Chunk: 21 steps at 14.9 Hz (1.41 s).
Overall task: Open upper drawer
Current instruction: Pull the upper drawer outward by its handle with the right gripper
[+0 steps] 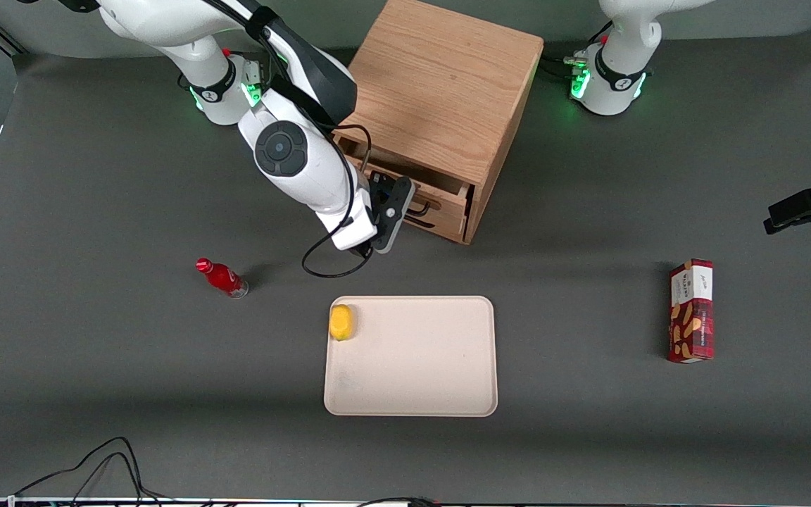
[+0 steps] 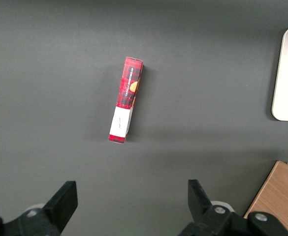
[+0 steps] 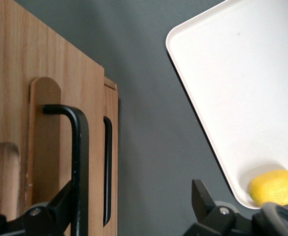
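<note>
The wooden cabinet (image 1: pixel 441 91) stands at the back of the table, its drawers facing the front camera. The upper drawer (image 1: pixel 448 193) sits out a little, with a dark gap showing under the cabinet top. My gripper (image 1: pixel 400 211) is right in front of it, at the height of its thin black handle (image 1: pixel 425 208). In the right wrist view the gripper (image 3: pixel 132 189) is open wide, and the upper drawer's handle (image 3: pixel 80 157) runs just inside one finger (image 3: pixel 60 204). The lower drawer's handle (image 3: pixel 107 172) lies a little farther between the fingers. Nothing is gripped.
A cream tray (image 1: pixel 412 380) lies nearer the front camera than the cabinet, with a yellow fruit (image 1: pixel 341 322) in one corner. A red bottle (image 1: pixel 222 278) lies toward the working arm's end. A red snack box (image 1: pixel 691 310) lies toward the parked arm's end.
</note>
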### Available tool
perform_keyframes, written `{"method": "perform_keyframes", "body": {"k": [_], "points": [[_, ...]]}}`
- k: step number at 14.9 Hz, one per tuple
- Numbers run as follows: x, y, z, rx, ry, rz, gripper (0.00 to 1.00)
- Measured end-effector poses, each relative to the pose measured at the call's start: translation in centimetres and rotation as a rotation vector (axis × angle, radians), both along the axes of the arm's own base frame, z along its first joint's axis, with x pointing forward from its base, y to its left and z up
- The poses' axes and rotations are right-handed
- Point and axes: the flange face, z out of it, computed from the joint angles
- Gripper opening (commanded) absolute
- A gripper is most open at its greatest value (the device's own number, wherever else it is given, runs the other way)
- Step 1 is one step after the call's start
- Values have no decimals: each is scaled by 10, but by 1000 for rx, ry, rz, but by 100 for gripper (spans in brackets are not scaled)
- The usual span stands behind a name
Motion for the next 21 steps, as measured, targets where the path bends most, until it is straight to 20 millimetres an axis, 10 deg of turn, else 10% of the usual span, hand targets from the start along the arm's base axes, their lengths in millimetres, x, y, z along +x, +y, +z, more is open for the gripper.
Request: {"method": "perform_keyframes", "body": {"k": [21], "points": [[61,-34,-3,-15,-63,-67,100]]}}
